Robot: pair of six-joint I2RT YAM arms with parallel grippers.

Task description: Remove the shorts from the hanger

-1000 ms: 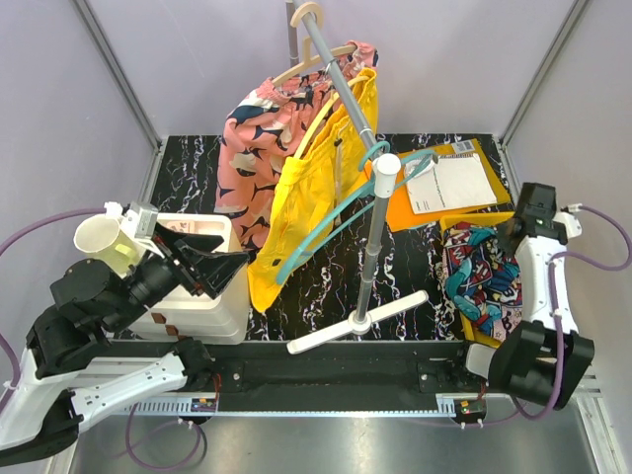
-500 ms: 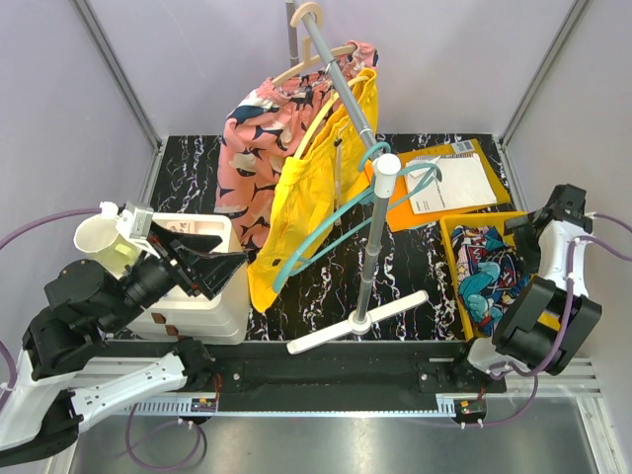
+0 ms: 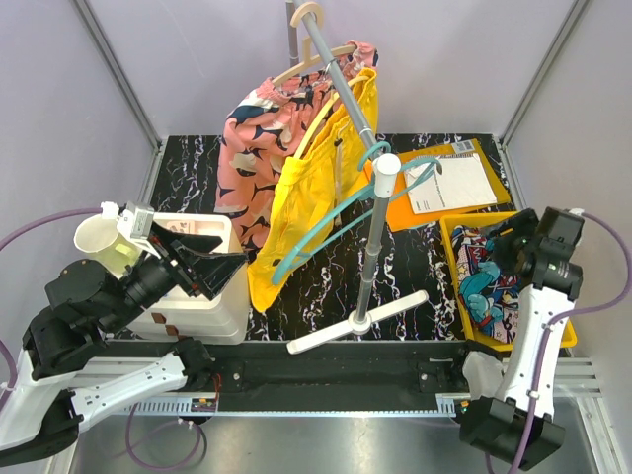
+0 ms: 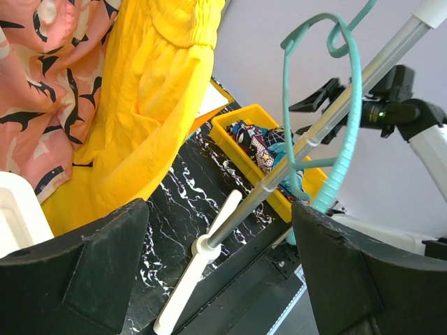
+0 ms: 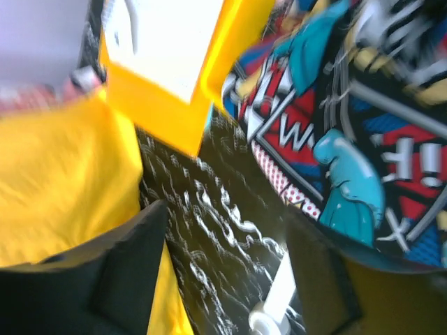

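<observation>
The plain yellow shorts (image 3: 301, 212) hang from the rail and show in both wrist views (image 4: 147, 118) (image 5: 63, 181). An empty teal hanger (image 3: 326, 225) (image 4: 356, 91) dangles on the rail beside them. The comic-print shorts (image 3: 484, 286) (image 4: 260, 143) (image 5: 363, 112) lie in the yellow bin (image 3: 452, 262). My right gripper (image 3: 502, 240) (image 5: 227, 209) hovers over the bin, open and empty, facing the rack. My left gripper (image 3: 229, 259) (image 4: 218, 209) is open and empty, left of the yellow shorts and apart from them.
A pink patterned garment (image 3: 252, 148) hangs on a wooden hanger behind the yellow shorts. The rack's pole (image 3: 367, 257) stands on a white cross base (image 3: 357, 322). A white box (image 3: 202, 301) and paper cup (image 3: 99, 237) sit under the left arm. An orange envelope with paper (image 3: 449, 183) lies at back right.
My right gripper has opened and let the comic-print shorts drop into the yellow bin, then swung out right and back over the bin. The left arm barely moved.
</observation>
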